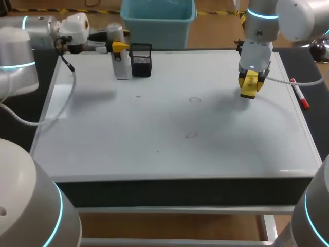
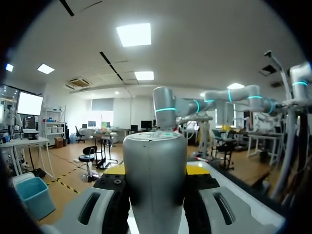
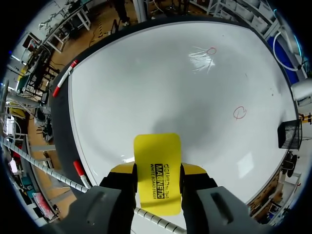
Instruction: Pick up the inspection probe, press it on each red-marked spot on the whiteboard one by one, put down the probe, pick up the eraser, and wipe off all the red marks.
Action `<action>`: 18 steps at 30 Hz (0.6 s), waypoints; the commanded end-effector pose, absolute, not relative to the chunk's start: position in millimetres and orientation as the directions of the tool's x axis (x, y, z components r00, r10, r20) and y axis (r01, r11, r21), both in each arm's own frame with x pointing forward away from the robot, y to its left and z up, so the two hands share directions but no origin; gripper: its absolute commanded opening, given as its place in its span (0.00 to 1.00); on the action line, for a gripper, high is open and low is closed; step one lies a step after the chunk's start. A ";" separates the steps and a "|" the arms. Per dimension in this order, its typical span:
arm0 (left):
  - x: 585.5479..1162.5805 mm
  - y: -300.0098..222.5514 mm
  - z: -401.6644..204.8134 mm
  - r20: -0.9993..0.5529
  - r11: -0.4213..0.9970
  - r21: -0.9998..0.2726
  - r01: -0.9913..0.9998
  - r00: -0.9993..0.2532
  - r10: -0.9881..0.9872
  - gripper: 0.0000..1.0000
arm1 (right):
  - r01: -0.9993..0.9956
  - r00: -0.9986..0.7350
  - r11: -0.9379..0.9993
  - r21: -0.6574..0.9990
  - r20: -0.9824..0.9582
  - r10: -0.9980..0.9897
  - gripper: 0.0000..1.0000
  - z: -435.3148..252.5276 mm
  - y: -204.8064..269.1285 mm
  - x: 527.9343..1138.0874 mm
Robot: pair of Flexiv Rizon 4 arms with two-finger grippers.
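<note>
Pinching the yellow eraser [image 3: 157, 168] with both fingers of the right gripper [image 1: 249, 86], hanging over the far right of the whiteboard [image 1: 169, 154]. Squeezing the silver probe [image 2: 155, 180] with both fingers of the left gripper [image 1: 119, 47], holding it upright at the far left, just beside the black holder [image 1: 141, 62]. Showing two red rings [image 3: 239, 112] near the middle of the whiteboard.
</note>
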State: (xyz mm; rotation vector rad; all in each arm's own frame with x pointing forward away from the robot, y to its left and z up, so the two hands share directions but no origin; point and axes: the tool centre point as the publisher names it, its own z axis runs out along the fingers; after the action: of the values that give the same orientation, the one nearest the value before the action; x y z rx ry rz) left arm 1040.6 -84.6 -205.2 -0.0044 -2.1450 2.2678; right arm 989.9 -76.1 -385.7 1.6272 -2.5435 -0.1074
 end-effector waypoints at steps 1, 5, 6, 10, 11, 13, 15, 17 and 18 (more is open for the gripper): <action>1023.0 -105.6 -199.7 0.014 -0.056 -0.998 -0.014 -1.000 0.002 0.00 | -0.900 -0.412 0.417 0.124 0.065 -0.909 0.00 -384.5 -77.0 990.5; 1010.7 -125.9 -197.8 0.011 -0.048 -0.999 -0.012 -1.000 0.023 0.00 | -0.900 -0.412 0.417 0.124 0.065 -0.909 0.00 -384.5 -77.0 990.5; 1007.8 -131.2 -197.5 0.004 -0.042 -0.999 -0.006 -0.999 0.037 0.00 | -0.900 -0.412 0.417 0.124 0.065 -0.909 0.00 -384.5 -77.0 990.5; 997.4 -155.9 -204.1 0.004 -0.040 -0.999 -0.007 -0.996 0.091 0.00 | -0.900 -0.412 0.417 0.124 0.065 -0.909 0.00 -384.5 -77.0 990.5; 995.8 -161.1 -206.0 0.011 -0.047 -0.999 -0.015 -0.996 0.094 0.00 | -0.900 -0.412 0.417 0.124 0.065 -0.909 0.00 -384.5 -77.0 990.5; 993.6 -171.2 -208.8 0.016 -0.056 -0.998 -0.022 -0.994 0.107 0.00 | -0.900 -0.412 0.417 0.124 0.065 -0.909 0.00 -384.5 -77.0 990.5; 992.2 -178.8 -210.7 0.016 -0.059 -0.998 -0.022 -0.995 0.097 0.00 | -0.900 -0.412 0.417 0.124 0.065 -0.909 0.00 -384.5 -77.0 990.5; 990.2 -186.8 -212.6 0.015 -0.067 -0.998 -0.021 -0.995 0.096 0.00 | -0.900 -0.412 0.417 0.124 0.065 -0.909 0.00 -384.5 -77.0 990.5; 989.9 -189.6 -213.5 0.015 -0.066 -0.998 -0.021 -0.995 0.096 0.00 | -0.900 -0.412 0.417 0.124 0.065 -0.909 0.00 -384.5 -77.0 990.5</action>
State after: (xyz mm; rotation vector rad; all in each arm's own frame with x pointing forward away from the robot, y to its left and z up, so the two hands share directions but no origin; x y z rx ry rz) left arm 988.3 -178.6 -208.4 -0.0862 -2.0977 2.2243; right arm 989.9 -76.1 -385.8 1.6274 -2.5434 -0.1073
